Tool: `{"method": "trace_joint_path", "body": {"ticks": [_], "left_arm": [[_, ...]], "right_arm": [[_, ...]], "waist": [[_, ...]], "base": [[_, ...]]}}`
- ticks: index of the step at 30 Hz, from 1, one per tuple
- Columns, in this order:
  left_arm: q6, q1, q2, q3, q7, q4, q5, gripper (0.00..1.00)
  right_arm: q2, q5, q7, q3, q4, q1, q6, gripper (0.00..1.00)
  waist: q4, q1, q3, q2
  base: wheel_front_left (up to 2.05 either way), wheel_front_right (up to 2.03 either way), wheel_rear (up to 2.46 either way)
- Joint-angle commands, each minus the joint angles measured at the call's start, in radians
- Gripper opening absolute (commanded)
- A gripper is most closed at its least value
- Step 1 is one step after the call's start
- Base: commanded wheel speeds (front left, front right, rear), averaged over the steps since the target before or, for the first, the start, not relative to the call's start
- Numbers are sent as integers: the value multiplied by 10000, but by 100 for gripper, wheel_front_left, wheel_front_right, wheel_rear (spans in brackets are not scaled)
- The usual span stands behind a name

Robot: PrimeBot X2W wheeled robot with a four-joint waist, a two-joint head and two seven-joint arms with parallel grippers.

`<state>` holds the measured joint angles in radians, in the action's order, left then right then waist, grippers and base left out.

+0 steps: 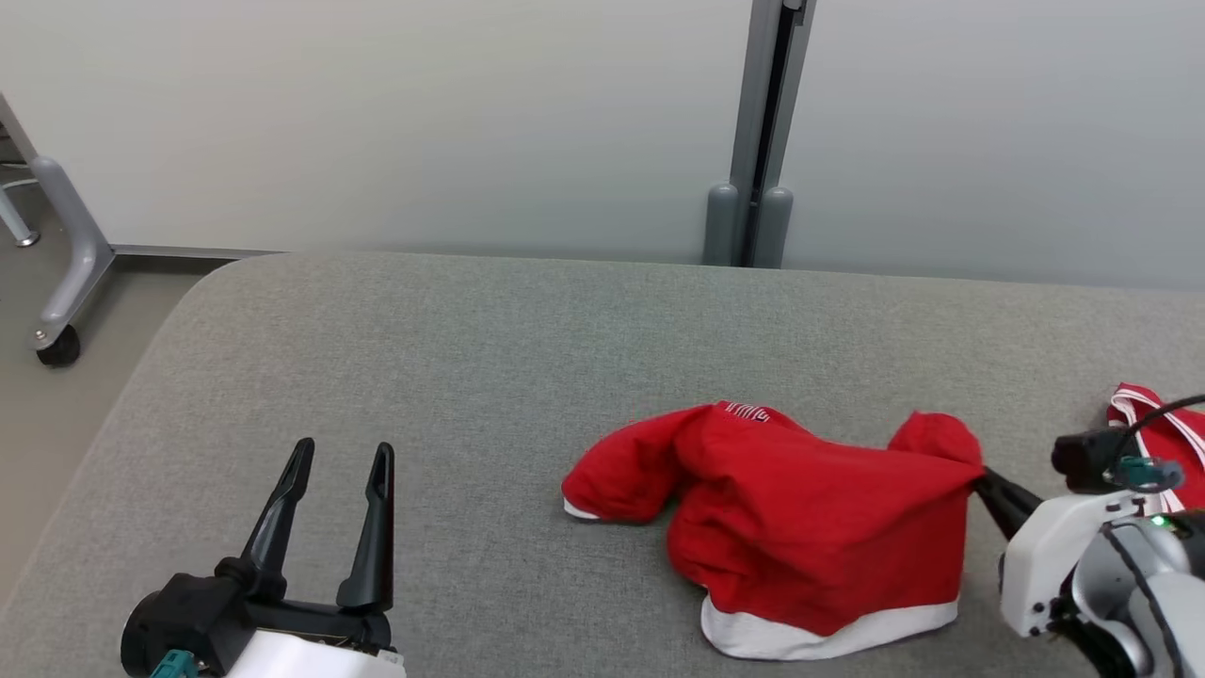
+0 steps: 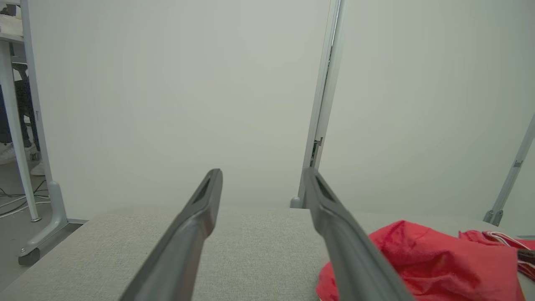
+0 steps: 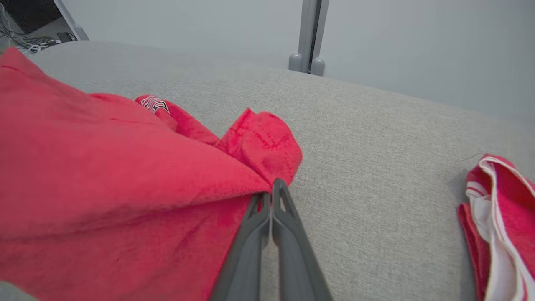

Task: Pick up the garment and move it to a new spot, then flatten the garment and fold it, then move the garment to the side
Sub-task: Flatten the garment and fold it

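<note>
A crumpled red garment [image 1: 800, 527] with a white hem lies on the grey padded table [image 1: 471, 377], right of centre. My right gripper [image 1: 984, 480] is shut on the garment's right edge, pinching a fold of red cloth [image 3: 125, 175] at its fingertips [image 3: 276, 188]. The cloth rises toward the pinch. My left gripper [image 1: 341, 461] stands open at the lower left, well apart from the garment, with nothing between its fingers [image 2: 200, 209]. In the left wrist view the garment [image 2: 439, 263] shows at the lower right.
A second red and white cloth [image 1: 1163, 424] lies at the table's right edge, also seen as the red and white cloth [image 3: 501, 221] in the right wrist view. A grey partition post [image 1: 753, 188] stands behind the table. A wheeled frame leg [image 1: 66, 273] stands on the floor at left.
</note>
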<state>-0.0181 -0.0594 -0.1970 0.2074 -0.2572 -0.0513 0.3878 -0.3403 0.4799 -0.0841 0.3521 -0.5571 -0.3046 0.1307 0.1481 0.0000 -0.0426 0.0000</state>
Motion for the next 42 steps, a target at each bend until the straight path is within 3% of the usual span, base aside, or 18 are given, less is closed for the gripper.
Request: {"method": "trace_joint_path", "body": {"ticks": [1, 8, 13, 14, 15, 16, 24, 31, 42], "left_arm": [[25, -7, 30, 11, -47, 46, 29, 100], [160, 396, 122, 182, -55, 82, -13, 100], [270, 781, 170, 238, -63, 214, -59, 100], [311, 854, 191, 260, -65, 260, -70, 100], [345, 926, 211, 282, -68, 304, -82, 100], [359, 974, 220, 283, -70, 349, -87, 100], [407, 937, 273, 316, -83, 670, -93, 100], [238, 516, 174, 183, -79, 616, -60, 100], [179, 329, 276, 227, -83, 439, -30, 100]], "right_arm": [[-243, -390, -458, -360, 140, -106, 4, 0], [-339, -1642, -2044, -1933, 475, -470, 4, 0], [-77, -2071, -2566, -2517, -123, -1015, 2, 0], [-49, -2175, -2585, -2605, -300, -1125, 4, 20], [14, -2262, -2517, -2722, -485, -1251, 2, 71], [97, -2321, -2432, -2815, -656, -1343, 4, 100], [587, -2700, -1361, -3106, -1042, -1267, 4, 100], [980, -3136, 713, -3285, 1187, -293, 4, 100], [1976, -3134, 2581, -3907, 4614, 2058, 4, 100]], "waist": [[-150, 0, 79, 0], [-272, 0, 767, 0], [-210, 0, 1363, 0], [-196, 0, 1433, 0], [-187, 0, 1481, 0], [-182, 0, 1503, 0], [-378, 0, 1017, 0], [-1012, 0, 151, 0], [-1786, 0, -39, 0]], "base": [[0, 0, 0], [0, 0, 0], [0, 0, 0], [0, 0, 0], [0, 0, 0], [0, 0, 0], [0, 0, 0], [0, 0, 0], [0, 0, 0]]}}
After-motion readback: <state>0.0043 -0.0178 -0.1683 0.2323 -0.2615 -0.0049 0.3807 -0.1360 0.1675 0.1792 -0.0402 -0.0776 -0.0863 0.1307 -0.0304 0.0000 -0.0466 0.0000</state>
